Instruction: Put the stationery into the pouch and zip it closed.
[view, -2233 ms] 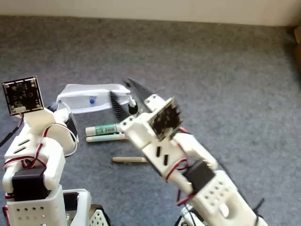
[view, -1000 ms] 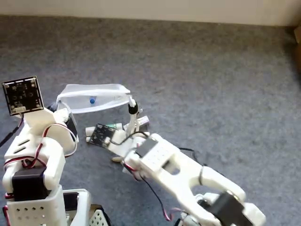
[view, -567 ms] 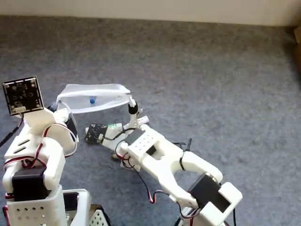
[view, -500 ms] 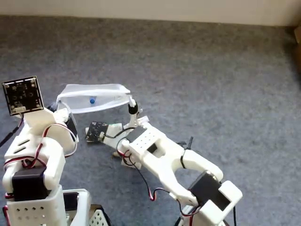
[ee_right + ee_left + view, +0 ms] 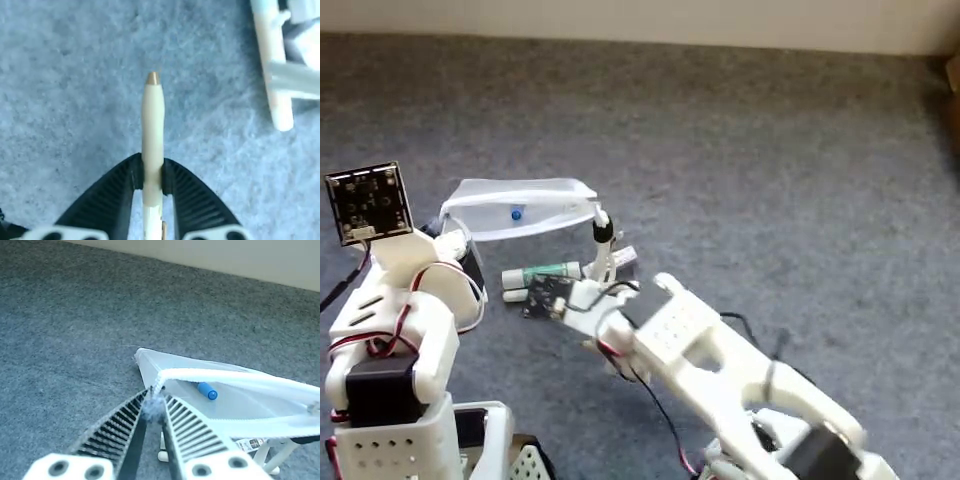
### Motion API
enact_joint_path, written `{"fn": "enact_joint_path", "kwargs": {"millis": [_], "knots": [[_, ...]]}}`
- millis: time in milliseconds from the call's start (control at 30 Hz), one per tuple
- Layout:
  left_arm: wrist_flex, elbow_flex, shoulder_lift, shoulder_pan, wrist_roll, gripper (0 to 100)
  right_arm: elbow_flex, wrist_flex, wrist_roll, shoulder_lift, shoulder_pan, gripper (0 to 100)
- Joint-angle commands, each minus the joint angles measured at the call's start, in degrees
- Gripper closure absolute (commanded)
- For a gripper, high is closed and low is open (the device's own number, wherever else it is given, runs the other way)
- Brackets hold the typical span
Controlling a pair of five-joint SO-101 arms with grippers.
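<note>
The translucent pouch lies open on the grey carpet, a blue item inside it. My left gripper is shut on the pouch's near corner, at its zip edge. My right gripper is shut on a cream pen, whose brown tip points away just above the carpet. In the high view the right arm stretches across in front of the pouch and covers that pen. A green-labelled pen and a white pen lie side by side beside the right wrist.
A small white prop with a black top stands at the pouch's right end. The left arm's base fills the near left. Bare carpet stretches to the right and behind the pouch, up to a pale wall.
The right arm swung down from above the pouch to the cream pen on the carpet and closed on it. In the last half second its wrist shifted right, uncovering the green-labelled pen. The left arm stayed still.
</note>
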Motion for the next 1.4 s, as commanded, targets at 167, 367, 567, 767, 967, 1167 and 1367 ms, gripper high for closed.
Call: {"fn": "enact_joint_path", "kwargs": {"millis": [167,367,567,767,967,1167,1367], "knots": [[-0.62,-0.57,0.13,-0.31,0.62,99,2.95,0.75,-0.62,-32.4,0.92,99.4],[-0.62,-0.57,0.22,-0.22,0.62,99,0.4,-3.38,-6.68,-40.84,0.57,99.4],[-0.62,-0.4,0.22,-0.22,0.62,99,-3.82,-17.36,-11.78,-41.27,0.48,99.4],[-0.53,-0.31,0.22,-0.22,0.62,99,-2.51,-38.02,-18.29,-41.1,0.48,99.4],[-0.62,-0.31,0.22,-0.22,0.62,99,10.86,-65.89,-20.66,-41.1,0.48,99.4],[-0.62,-0.31,0.22,-0.22,0.62,99,18.15,-83.21,-20.75,-39.34,-1.98,99.4],[-0.7,-0.31,0.22,-0.22,0.62,99,16.04,-93.23,-20.48,-28.62,-3.82,99.4]]}}
